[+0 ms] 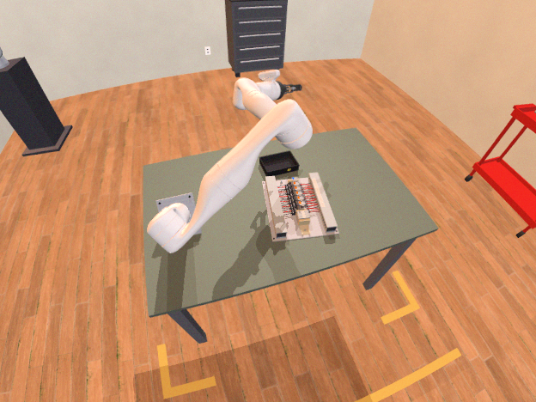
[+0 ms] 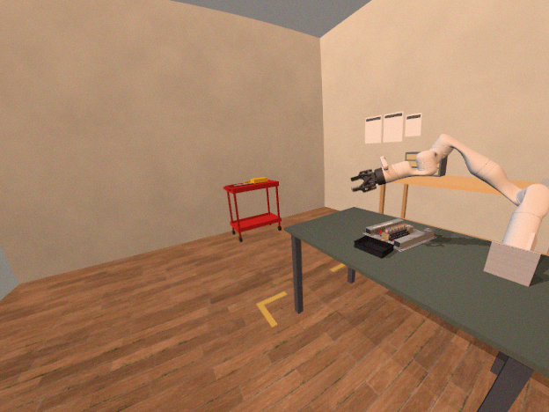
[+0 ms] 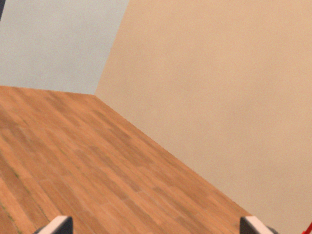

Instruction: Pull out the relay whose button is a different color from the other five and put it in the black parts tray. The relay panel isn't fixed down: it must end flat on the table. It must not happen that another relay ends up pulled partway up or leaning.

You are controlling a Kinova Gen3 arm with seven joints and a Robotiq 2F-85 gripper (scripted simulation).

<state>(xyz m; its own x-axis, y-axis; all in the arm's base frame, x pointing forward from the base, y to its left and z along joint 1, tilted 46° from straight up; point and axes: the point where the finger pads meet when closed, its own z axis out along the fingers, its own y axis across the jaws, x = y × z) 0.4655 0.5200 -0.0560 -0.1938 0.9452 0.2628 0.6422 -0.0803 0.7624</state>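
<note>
Black claw (image 1: 299, 88) (image 2: 353, 183) (image 3: 157, 226) open, relay panel (image 1: 277, 228) (image 2: 416, 242) flat on green table (image 1: 368, 173) (image 2: 443, 279)

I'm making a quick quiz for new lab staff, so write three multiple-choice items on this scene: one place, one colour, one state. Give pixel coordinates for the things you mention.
1. Where is the relay panel (image 1: 294, 234) (image 2: 419, 242)?
A on the cart
B on the table
C on the floor

2. Which button colour stands out?
A blue
B green
C purple

3. How is the gripper (image 1: 295, 88) (image 2: 355, 183)?
A shut
B holding a relay
C open and empty

1 B: the green table (image 1: 368, 173) (image 2: 443, 283) bears it.
2 A: one blue button (image 1: 293, 178) among orange ones.
3 C: fingers spread, nothing between.
</note>
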